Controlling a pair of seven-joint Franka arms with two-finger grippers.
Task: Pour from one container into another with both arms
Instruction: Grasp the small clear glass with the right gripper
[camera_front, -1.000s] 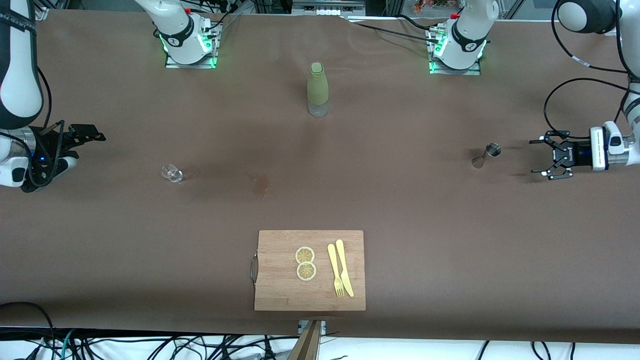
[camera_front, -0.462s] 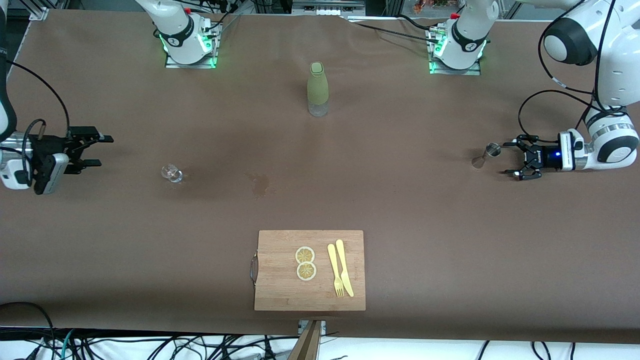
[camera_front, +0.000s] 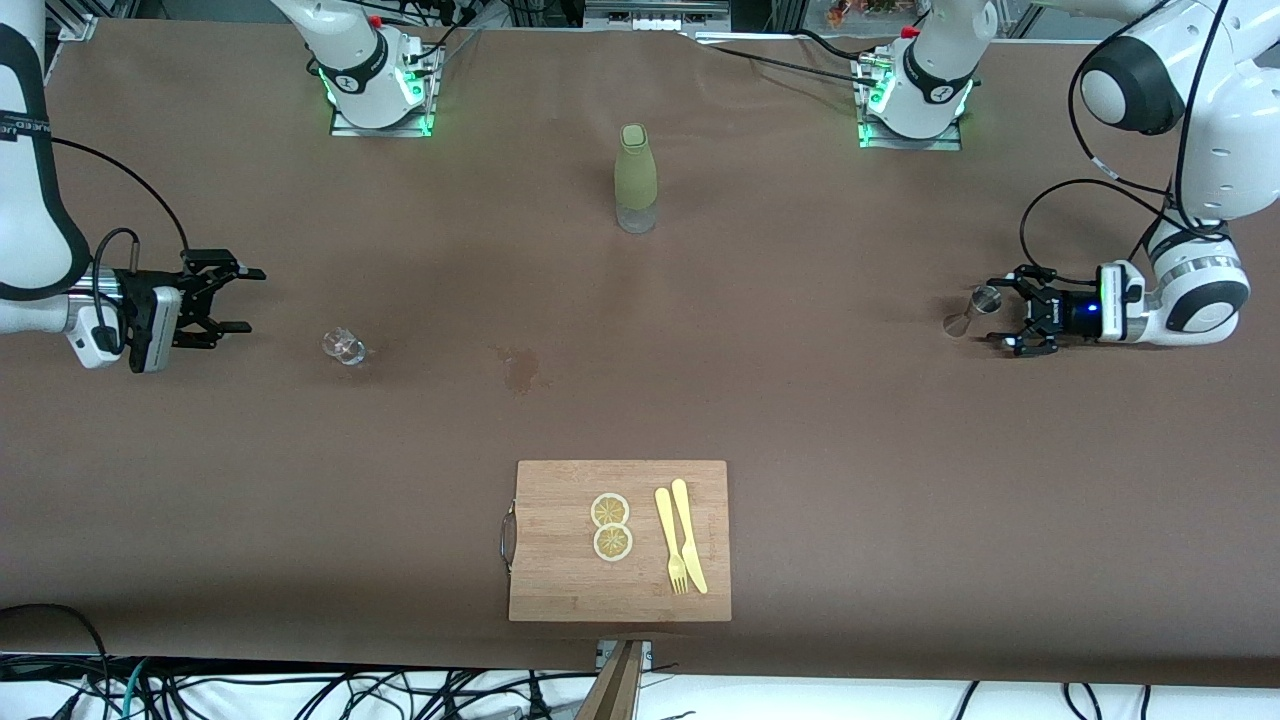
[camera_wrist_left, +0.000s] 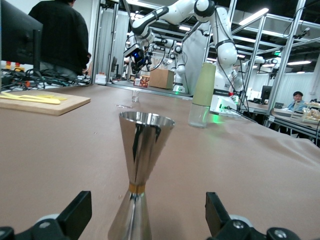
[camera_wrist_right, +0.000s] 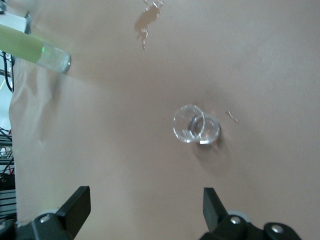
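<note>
With the jigger (camera_front: 972, 311) just ahead of the wide-open left gripper (camera_front: 1008, 315), well toward the left arm's end from the bottle (camera_front: 635, 178), and the wide-open right gripper (camera_front: 232, 300) near the glass cup (camera_front: 344, 347), each needed a level, centred approach.

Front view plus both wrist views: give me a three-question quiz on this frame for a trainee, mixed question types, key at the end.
1. True or false: the left gripper has closed on the jigger.
2. Multiple choice: the glass cup is A) on the cutting board, B) on the bare table toward the right arm's end, C) held in the right gripper.
3. Fill in: the olive-green bottle stands ____ from the front camera than the cutting board.

Key
1. False: its fingers are open, level with the jigger.
2. B
3. farther
</note>
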